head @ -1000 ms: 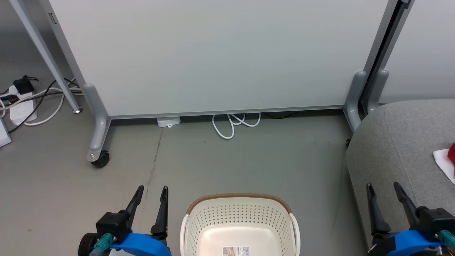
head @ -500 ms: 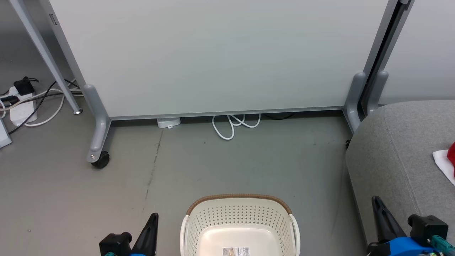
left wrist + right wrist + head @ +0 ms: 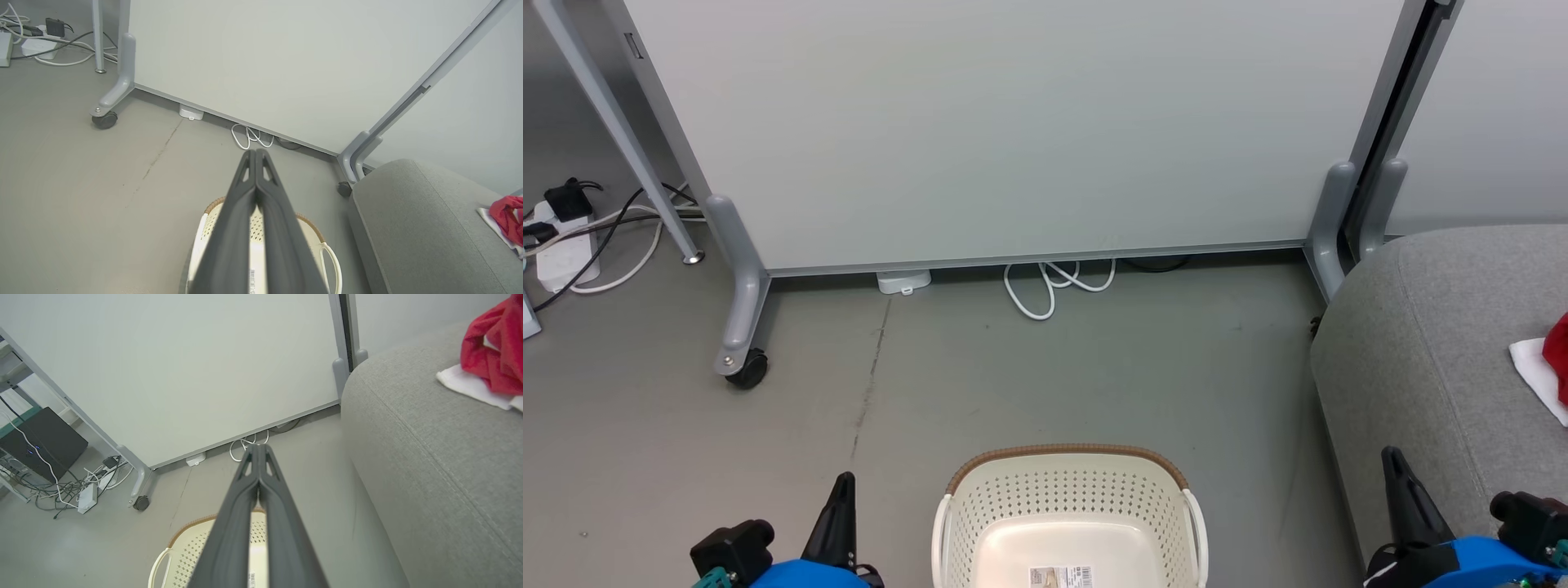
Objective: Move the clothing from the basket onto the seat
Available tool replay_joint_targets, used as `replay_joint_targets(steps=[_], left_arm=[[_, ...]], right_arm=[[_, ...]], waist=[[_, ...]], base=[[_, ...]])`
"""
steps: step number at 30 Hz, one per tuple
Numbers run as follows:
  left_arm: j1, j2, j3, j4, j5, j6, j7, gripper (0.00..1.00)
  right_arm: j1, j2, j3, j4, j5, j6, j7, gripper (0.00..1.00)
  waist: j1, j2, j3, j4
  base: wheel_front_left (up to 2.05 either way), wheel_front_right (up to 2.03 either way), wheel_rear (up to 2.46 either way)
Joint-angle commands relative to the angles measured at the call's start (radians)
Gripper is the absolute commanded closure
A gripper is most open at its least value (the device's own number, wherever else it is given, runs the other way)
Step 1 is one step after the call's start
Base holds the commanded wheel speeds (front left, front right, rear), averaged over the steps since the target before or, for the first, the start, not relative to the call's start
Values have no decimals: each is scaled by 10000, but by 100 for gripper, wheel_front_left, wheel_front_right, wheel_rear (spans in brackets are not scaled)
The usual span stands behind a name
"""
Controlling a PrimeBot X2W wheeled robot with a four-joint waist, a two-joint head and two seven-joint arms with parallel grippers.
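Clothing [image 3: 490, 355] on the seat [image 3: 1429, 351], right of the basket [image 3: 1068, 490]
Red lies atop white; left fingers [image 3: 239, 216] and right fingers [image 3: 237, 522] flank the basket, each pair pressed together, gripping nothing

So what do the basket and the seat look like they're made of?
The basket looks like smooth cream moulded plastic: punched holes, brown woven-look rim. The seat looks like matte grey woven upholstery fabric: visible weave, stitched seam.
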Motion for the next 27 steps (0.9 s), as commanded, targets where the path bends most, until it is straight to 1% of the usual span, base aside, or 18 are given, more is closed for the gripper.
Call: replay_joint_targets(steps=[1, 10, 11, 27], left_arm=[[-316, -12, 130, -237, -405, -4, 93, 100], [-410, -47, 448, -490, -1723, -5, 456, 100], [-410, -47, 448, -490, -1723, -5, 456, 100], [-545, -100, 949, -884, -3764, -8, 1029, 100]], right_arm=[[-302, -53, 11, -162, 488, 2, 56, 100], [-445, -65, 34, -145, 2018, 2, 283, 100], [-445, -65, 34, -145, 2018, 2, 283, 100], [-683, -84, 59, -101, 4378, 3, 651, 100]], waist=[[0, 0, 4, -14], [0, 0, 26, -94], [0, 0, 26, -94], [0, 0, 65, -235]], base=[[0, 0, 0], [0, 0, 0], [0, 0, 0], [0, 0, 0]])
